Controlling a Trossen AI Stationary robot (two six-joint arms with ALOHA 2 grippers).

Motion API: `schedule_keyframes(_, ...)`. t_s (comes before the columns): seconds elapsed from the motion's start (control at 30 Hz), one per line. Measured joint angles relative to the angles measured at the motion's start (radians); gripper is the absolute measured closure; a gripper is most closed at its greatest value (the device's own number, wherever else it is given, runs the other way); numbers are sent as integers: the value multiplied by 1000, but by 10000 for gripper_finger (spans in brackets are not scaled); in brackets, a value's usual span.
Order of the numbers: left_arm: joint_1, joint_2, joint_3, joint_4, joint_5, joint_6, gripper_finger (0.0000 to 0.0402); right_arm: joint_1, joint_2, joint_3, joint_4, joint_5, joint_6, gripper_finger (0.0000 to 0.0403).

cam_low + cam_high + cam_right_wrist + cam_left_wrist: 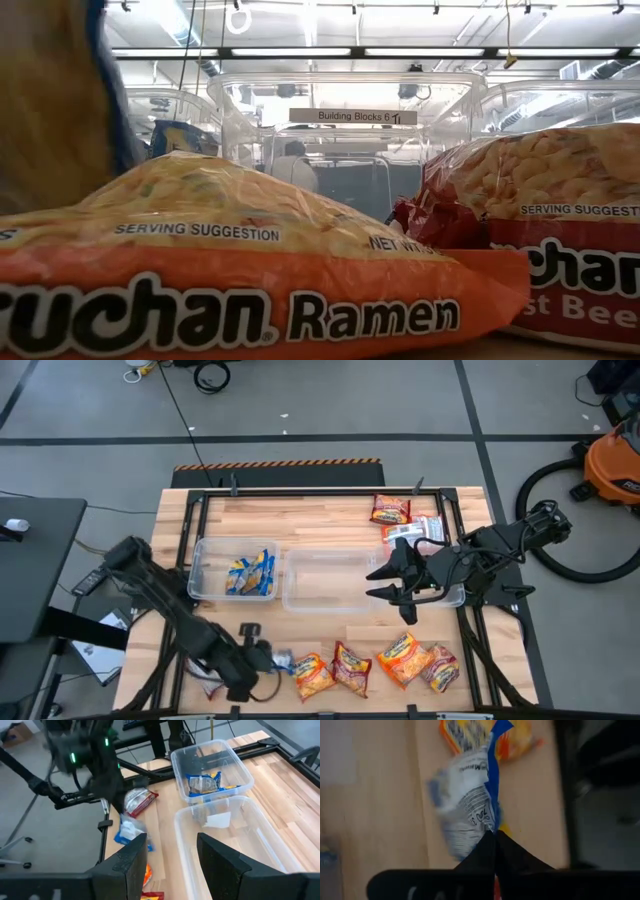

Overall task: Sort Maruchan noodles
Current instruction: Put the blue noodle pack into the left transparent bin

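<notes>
My left gripper (272, 658) is near the table's front edge, left of the middle, shut on a blue-and-white noodle packet (470, 805). The right wrist view shows that packet (129, 831) dangling under it. To its right a row of orange and red packets (351, 663) lies flat along the front edge; the nearest orange one (515, 740) lies under the held packet. Blue packets (250, 573) lie in the left clear bin (203, 550). My right gripper (382, 582) hovers open over the middle bin (300, 575), its fingers holding nothing. My left gripper pinches the blue-and-white packet between its two fingers at a crumpled edge (490, 822). The fingers come from above, slanting down. The packet hangs below them, twisted and creased, and looks lifted off the wood.
More red packets (390, 510) lie at the far right of the table. One white-and-red packet (140, 800) lies beside the left arm. A third clear bin (455, 598) sits under the right arm. In the low view an orange packet (250, 270) and a red one (540, 230) fill the foreground.
</notes>
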Motion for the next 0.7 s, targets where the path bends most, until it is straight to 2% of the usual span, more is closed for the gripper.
schedule_keyframes(0.2, 2, -175, 1, 16, 25, -185, 400, -1, 0, 0, -2, 0, 0, 224)
schedule_keyframes(0.3, 1, -258, 1, 13, -13, -330, 400, -5, 0, 0, -2, 0, 0, 224)
schedule_keyframes(0.47, 2, -408, 1, -15, -191, -541, 401, -6, 0, 0, -3, 0, 0, 224)
schedule_keyframes(0.7, 3, -579, 2, -161, -437, -665, 401, -6, 0, 0, -3, 0, 0, 224)
